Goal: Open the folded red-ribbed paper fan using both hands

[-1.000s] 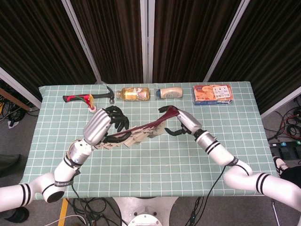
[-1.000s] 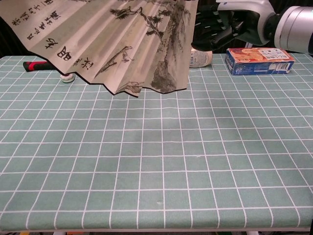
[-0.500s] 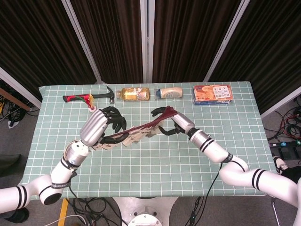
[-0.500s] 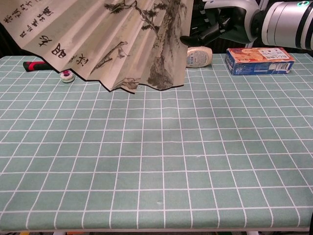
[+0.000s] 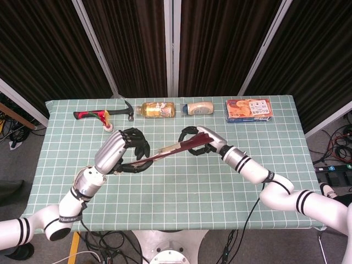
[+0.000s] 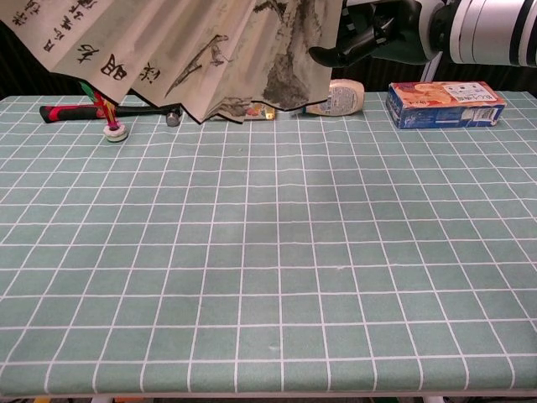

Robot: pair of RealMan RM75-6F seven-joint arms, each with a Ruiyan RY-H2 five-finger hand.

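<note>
Since a second ago the paper fan [image 5: 165, 151] has lifted and tipped: from the chest camera its lower edge, which hung well down over the grid cloth, now sits high at the top of the frame, uncovering the hammer [image 6: 109, 110] and the amber bottle behind it, and from above its painted leaf, once showing as pale pleats, is nearly edge-on, a thin dark red line between the two hands. The right hand [image 5: 197, 141] has slid inward toward the left. The fan hangs in the air above the middle of the desk [image 5: 181, 181], spread wide, its ink painting and calligraphy facing the chest camera. The left hand [image 5: 125, 151] has its fingers curled around the lower, left end of the ribs; the right hand's fingers close on the upper, right end. By my judgement the fan is very light, its paper thin and easy to tear or crease, its slats stiff lengthwise but apt to snap if twisted. The safe holds are the two outer guard sticks, near the pivot or along their length, never the paper itself.
</note>
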